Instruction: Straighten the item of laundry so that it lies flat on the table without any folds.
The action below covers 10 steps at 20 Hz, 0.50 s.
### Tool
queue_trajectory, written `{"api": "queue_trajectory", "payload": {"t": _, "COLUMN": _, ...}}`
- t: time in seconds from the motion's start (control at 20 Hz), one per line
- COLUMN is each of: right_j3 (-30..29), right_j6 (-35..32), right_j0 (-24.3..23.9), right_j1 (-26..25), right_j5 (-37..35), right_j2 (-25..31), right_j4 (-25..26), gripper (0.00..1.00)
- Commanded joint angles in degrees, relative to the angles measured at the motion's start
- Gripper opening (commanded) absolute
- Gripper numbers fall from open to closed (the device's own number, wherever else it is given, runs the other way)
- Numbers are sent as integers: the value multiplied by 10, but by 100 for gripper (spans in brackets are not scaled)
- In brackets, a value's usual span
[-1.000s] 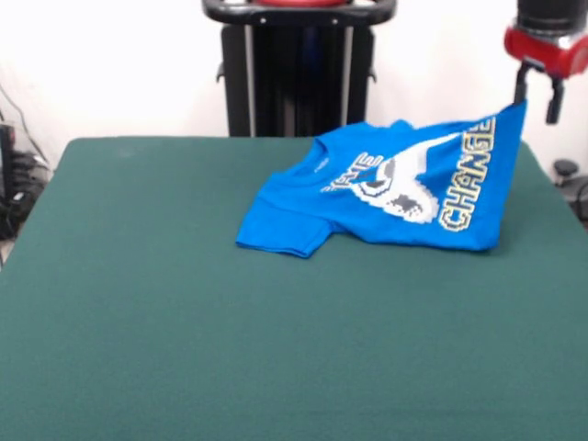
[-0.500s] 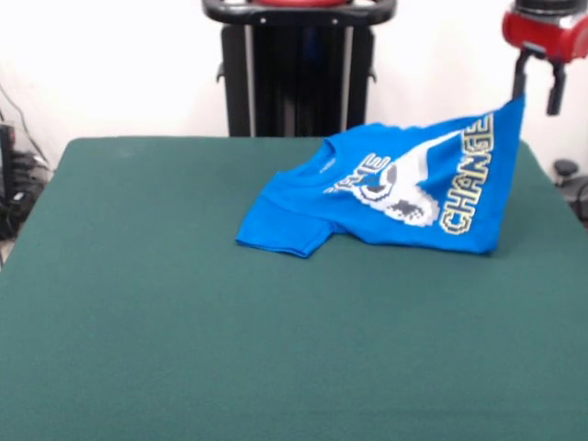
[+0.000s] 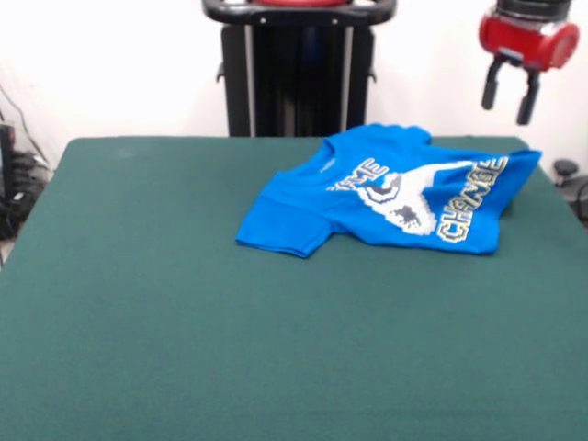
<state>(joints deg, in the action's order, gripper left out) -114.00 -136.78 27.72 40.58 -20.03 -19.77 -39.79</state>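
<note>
The bright blue T-shirt [image 3: 390,193] lies on the dark green table [image 3: 184,303] at the far right, print side up, with "CHANGE" lettering and a white controller print showing. It is rumpled: the middle is bunched and the right corner [image 3: 524,163] reaches the table's right edge. A sleeve [image 3: 280,234] points to the near left. My gripper [image 3: 507,99] hangs in the air above the shirt's right corner, open and empty, clear of the cloth.
The robot's black pedestal [image 3: 299,69] stands behind the table's far edge. Cables and equipment sit on the floor at the left [image 3: 14,184] and a dark object at the right [image 3: 565,170].
The gripper has let go of the shirt's right corner, risen and shifted left. The lifted corner has dropped onto the table and the shirt lies lower.
</note>
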Motion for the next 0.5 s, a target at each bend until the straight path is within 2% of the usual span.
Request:
{"api": "queue_trajectory", "payload": {"t": 0.05, "right_j3": 9, "right_j6": -145, "right_j0": 7, "right_j1": -54, "right_j5": -38, "right_j2": -4, "right_j4": 6, "gripper": 100}}
{"api": "queue_trajectory", "payload": {"t": 0.2, "right_j3": -3, "right_j6": -130, "right_j0": -11, "right_j1": -44, "right_j5": -18, "right_j2": 28, "right_j4": -8, "gripper": 100}}
{"api": "queue_trajectory", "payload": {"t": 0.5, "right_j3": 23, "right_j6": -141, "right_j0": -3, "right_j1": -54, "right_j5": -38, "right_j2": 7, "right_j4": -1, "gripper": 100}}
